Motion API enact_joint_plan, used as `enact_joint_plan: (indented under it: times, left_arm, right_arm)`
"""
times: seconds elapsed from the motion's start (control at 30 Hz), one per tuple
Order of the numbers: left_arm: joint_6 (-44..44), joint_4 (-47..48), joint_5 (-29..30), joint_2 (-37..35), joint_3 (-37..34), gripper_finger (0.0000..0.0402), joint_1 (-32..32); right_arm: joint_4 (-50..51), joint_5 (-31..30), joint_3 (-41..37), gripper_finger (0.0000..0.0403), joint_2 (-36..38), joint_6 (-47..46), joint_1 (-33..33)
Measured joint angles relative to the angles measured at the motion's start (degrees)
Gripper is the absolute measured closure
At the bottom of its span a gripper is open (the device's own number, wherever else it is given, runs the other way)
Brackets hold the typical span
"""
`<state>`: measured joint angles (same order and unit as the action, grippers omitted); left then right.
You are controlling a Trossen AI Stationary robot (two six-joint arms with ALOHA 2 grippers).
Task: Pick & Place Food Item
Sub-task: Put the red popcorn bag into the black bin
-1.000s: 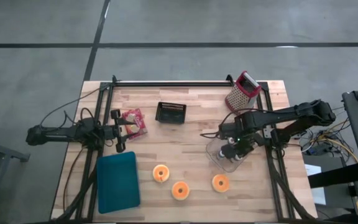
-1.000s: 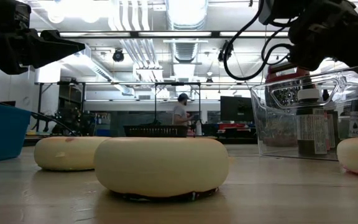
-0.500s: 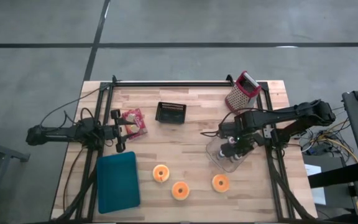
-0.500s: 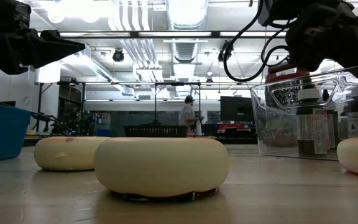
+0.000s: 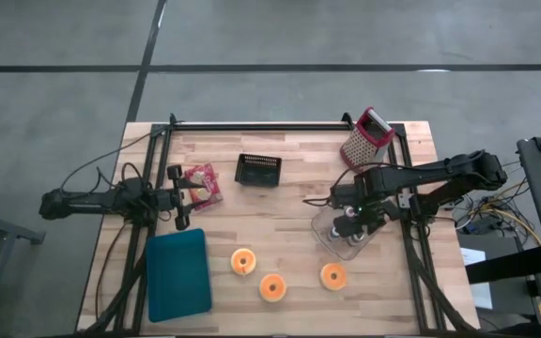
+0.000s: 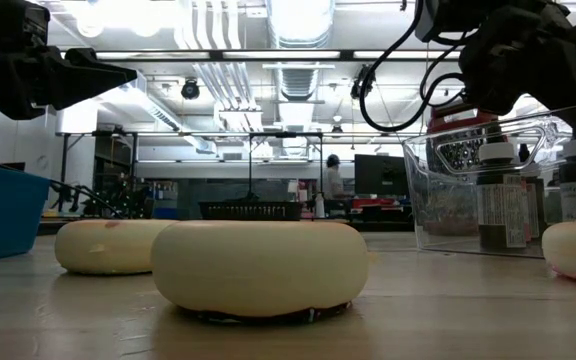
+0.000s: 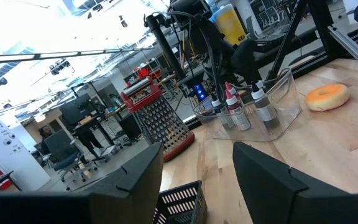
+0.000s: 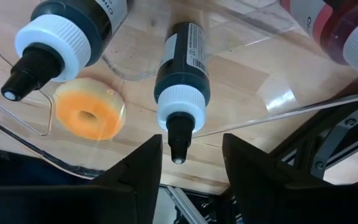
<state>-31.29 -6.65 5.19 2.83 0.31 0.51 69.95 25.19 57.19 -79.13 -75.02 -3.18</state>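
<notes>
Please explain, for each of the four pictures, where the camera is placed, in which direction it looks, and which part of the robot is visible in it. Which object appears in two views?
High view: above, straight down on the table; both arms show.
Low view: table height, across the donuts into the room; arms overhead.
Left wrist view: past the open left pincer toward the grater.
Right wrist view: down past the right pincer at a bottle.
Shared: the clear bin of bottles, in high and low views.

An industrial lab: ceiling ducts (image 6: pixel 293 75), equipment racks (image 6: pixel 258 170), office chairs (image 7: pixel 64 152).
</notes>
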Motion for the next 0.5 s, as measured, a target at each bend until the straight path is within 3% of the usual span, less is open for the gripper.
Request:
enact_joint_plan:
  times: [0.27, 0.5]
  left_arm:
    - [0.0, 0.0, 0.0, 0.0, 0.0, 0.0202, 0.0]
    - [0.0, 0.0, 0.0, 0.0, 0.0, 0.0202, 0.0]
  right_arm:
    - [-0.1, 0.1, 1.0, 0.0232, 0.0, 0.5, 0.0]
    - [4.3, 0.1, 7.8, 0.0232, 0.0, 0.7, 0.0]
